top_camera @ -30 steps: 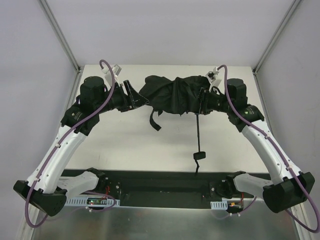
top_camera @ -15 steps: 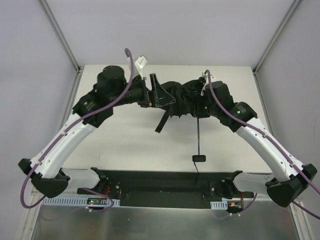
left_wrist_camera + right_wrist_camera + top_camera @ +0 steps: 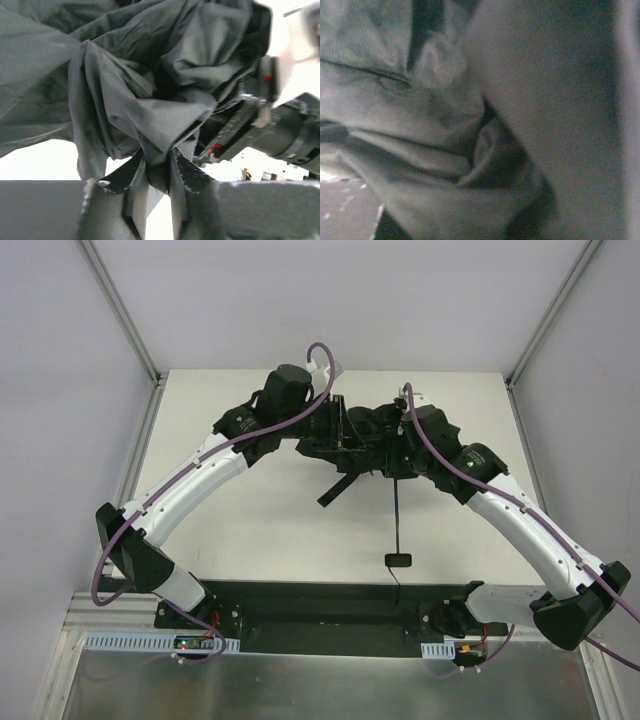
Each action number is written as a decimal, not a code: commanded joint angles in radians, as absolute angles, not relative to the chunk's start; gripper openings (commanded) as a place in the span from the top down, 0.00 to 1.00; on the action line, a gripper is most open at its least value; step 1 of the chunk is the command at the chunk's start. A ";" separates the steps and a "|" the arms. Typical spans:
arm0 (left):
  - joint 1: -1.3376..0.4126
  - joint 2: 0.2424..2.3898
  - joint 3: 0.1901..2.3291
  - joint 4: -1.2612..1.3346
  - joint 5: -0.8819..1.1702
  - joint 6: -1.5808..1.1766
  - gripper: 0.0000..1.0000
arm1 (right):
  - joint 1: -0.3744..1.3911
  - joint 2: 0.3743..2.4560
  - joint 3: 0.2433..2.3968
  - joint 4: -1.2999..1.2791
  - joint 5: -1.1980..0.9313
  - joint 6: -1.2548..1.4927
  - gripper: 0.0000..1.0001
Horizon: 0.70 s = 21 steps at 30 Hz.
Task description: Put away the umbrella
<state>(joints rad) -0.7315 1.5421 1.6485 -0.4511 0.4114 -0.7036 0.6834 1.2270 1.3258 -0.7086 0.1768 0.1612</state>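
The umbrella [image 3: 372, 432] is a bunched mass of black fabric at the back middle of the table. Its thin shaft [image 3: 396, 505] runs toward me and ends in a small black knob handle [image 3: 398, 560]. A black strap [image 3: 338, 490] hangs from the bunch. My left gripper [image 3: 338, 435] presses in from the left. In the left wrist view it [image 3: 157, 162] is shut on a fold of fabric [image 3: 150, 125]. My right gripper [image 3: 400, 452] is buried in the fabric from the right. The right wrist view is filled with dark fabric [image 3: 420, 125], and its fingers are not clear there.
The white table [image 3: 250, 510] has walls at the back and on both sides. A black base rail [image 3: 320, 605] runs along the near edge between the arm bases. The right arm's body shows in the left wrist view [image 3: 285, 130], close behind the fabric.
My left gripper has swung right toward the centre, and the right has shifted slightly. The fabric is squeezed into a narrower bunch between them. The handle slid slightly toward me.
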 commanded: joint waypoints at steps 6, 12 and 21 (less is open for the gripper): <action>-0.672 1.451 1.321 -0.422 0.426 -0.638 1.00 | 0.670 1.337 1.223 -0.586 -0.155 0.074 1.00; -0.574 1.457 1.131 -0.319 0.506 -0.657 1.00 | 0.629 1.600 1.233 -0.548 -0.338 -0.099 1.00; -0.512 1.548 0.939 -0.025 0.520 -0.739 1.00 | 0.589 1.778 1.255 -0.511 -0.341 -0.153 0.84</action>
